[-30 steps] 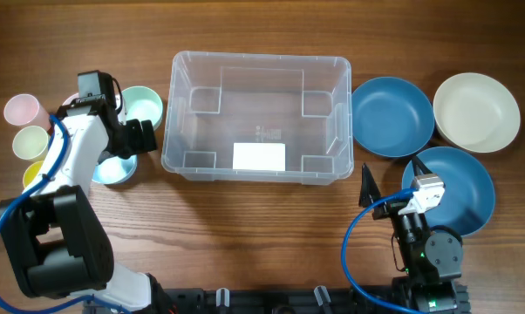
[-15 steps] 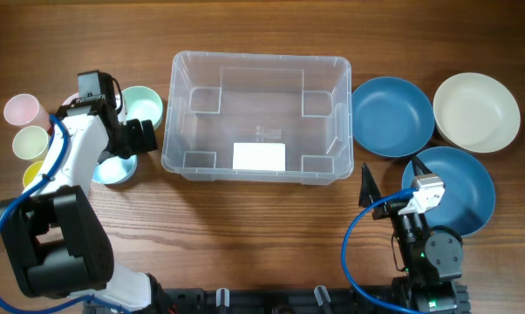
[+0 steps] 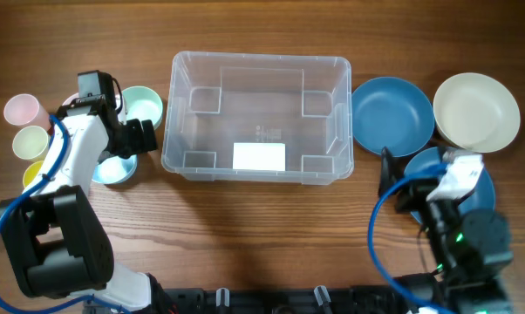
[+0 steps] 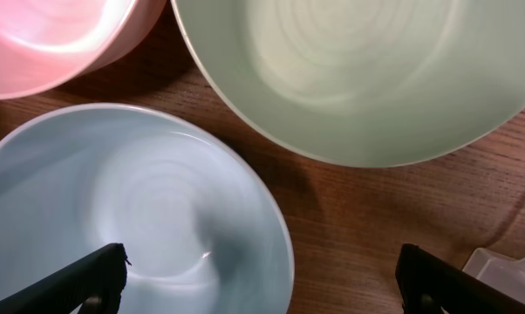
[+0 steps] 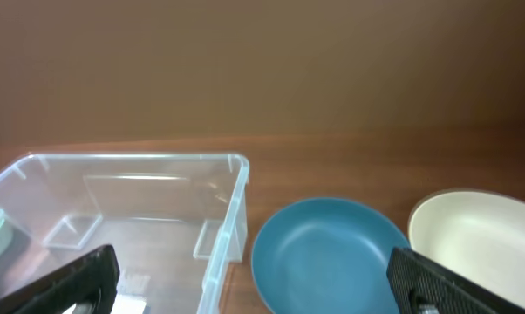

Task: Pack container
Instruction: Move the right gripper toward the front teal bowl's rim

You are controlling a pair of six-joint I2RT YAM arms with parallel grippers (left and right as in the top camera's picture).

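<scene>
On the brown wooden table, nearest the robot, the right gripper has its jaws spread wide with nothing between them. Its arm sits above the nearer round dark blue bowl and covers much of it. On the other side the left gripper is likewise spread wide and empty. It hovers low over the rim of a small round light blue bowl, with a pale green bowl and a pink bowl just beyond. Past both grippers, in the middle of the table between the two groups of dishes, stands the large rectangular clear plastic container. It is upright, its open mouth facing up and its long axis running left to right, square to the table's near edge. Since a second ago the right arm has shifted rightward and away from the near edge, from beside the nearer dark blue bowl to above it. The left arm, the container and the dishes lie as before. The container has rounded corners, a rimmed edge, moulded steps at its inside corners and a white rectangular label on its base toward the near wall. Just beside its right end sits a second dark blue bowl, and right of that a round cream bowl.
</scene>
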